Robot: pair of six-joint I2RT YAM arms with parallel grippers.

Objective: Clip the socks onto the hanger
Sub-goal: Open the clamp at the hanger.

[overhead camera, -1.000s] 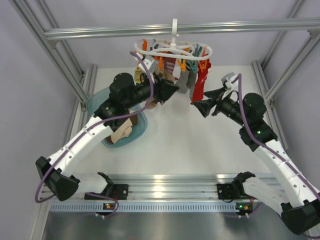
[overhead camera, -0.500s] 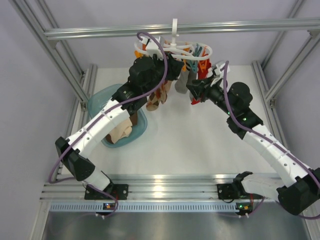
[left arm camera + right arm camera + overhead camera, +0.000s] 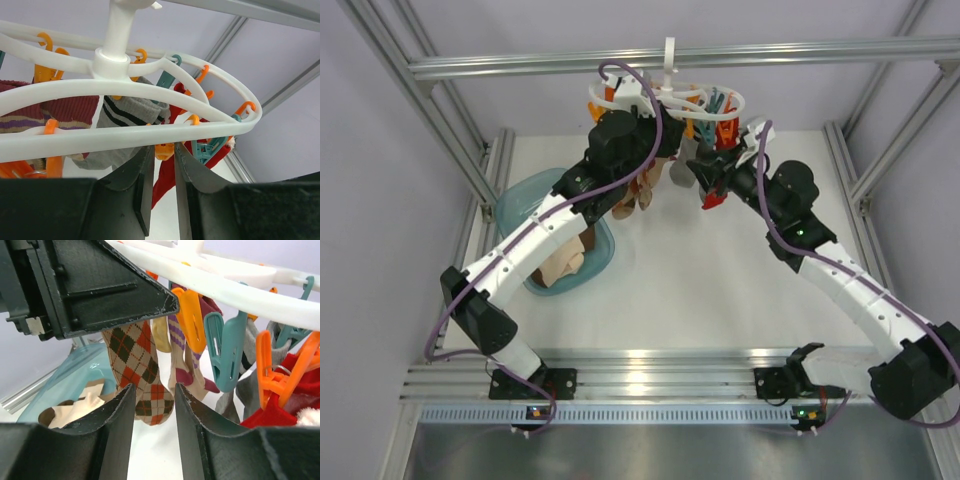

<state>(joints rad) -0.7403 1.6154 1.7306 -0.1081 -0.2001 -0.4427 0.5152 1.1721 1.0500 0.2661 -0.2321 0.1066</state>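
The white hanger (image 3: 665,100) hangs from the top bar, with orange and teal pegs and several clipped socks; its ring fills the left wrist view (image 3: 125,135). My left gripper (image 3: 665,138) is up under the ring, its jaws (image 3: 164,147) nearly together with an orange peg (image 3: 165,151) between the tips. My right gripper (image 3: 705,172) is open and empty (image 3: 155,387), just below the pegs and facing the left gripper. The cream-and-tan socks (image 3: 565,265) lie in the teal basin and also show in the right wrist view (image 3: 75,407).
The teal basin (image 3: 525,210) stands at the left of the table. A brown argyle sock (image 3: 142,375), a purple-striped sock (image 3: 187,370), grey socks (image 3: 125,115) and a red sock (image 3: 712,195) hang from the pegs. Aluminium frame bars (image 3: 770,55) run overhead and along the sides.
Both arms have risen and closed in on the hanger. My left gripper went from beside the argyle sock up to the ring. My right gripper moved up and left, under the pegs.
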